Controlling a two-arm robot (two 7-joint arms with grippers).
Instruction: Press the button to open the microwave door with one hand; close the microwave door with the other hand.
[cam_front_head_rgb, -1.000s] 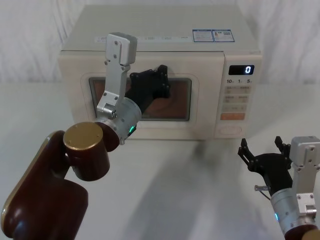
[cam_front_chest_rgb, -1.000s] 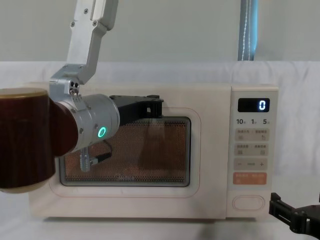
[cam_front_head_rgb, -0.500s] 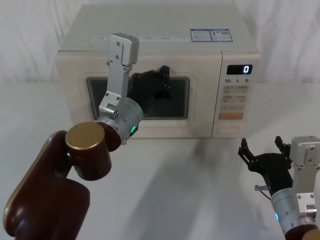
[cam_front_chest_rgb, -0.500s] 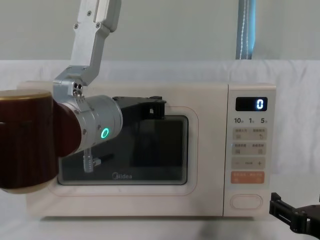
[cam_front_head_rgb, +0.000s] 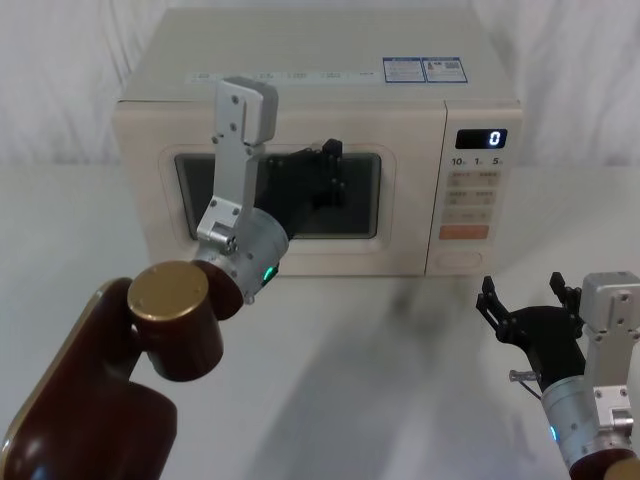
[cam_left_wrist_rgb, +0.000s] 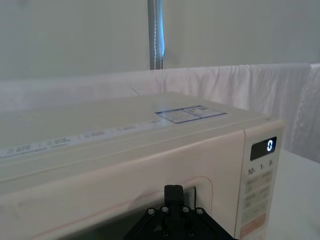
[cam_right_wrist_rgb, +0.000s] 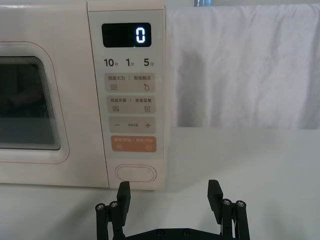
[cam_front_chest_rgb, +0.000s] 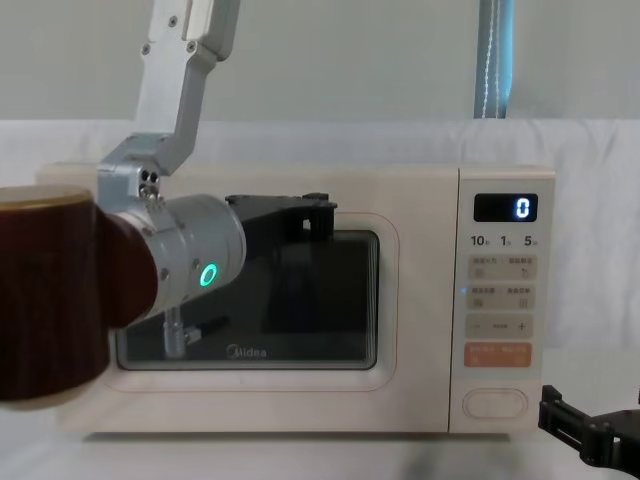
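Microwave door (cam_front_head_rgb: 285, 205) went from ajar a second ago to flush shut; left tool (cam_front_head_rgb: 332, 165) stays at its upper window edge, arm reaching forward, contact and finger state hidden. Right tool (cam_front_head_rgb: 530, 305) low on bench (cam_front_head_rgb: 400, 380) at right, fingers spread, just below the button (cam_right_wrist_rgb: 135, 173), not touching. Bench in front is free.

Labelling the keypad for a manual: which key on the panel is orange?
The wide rectangular key directly above the plain oval button; every other key is cream.
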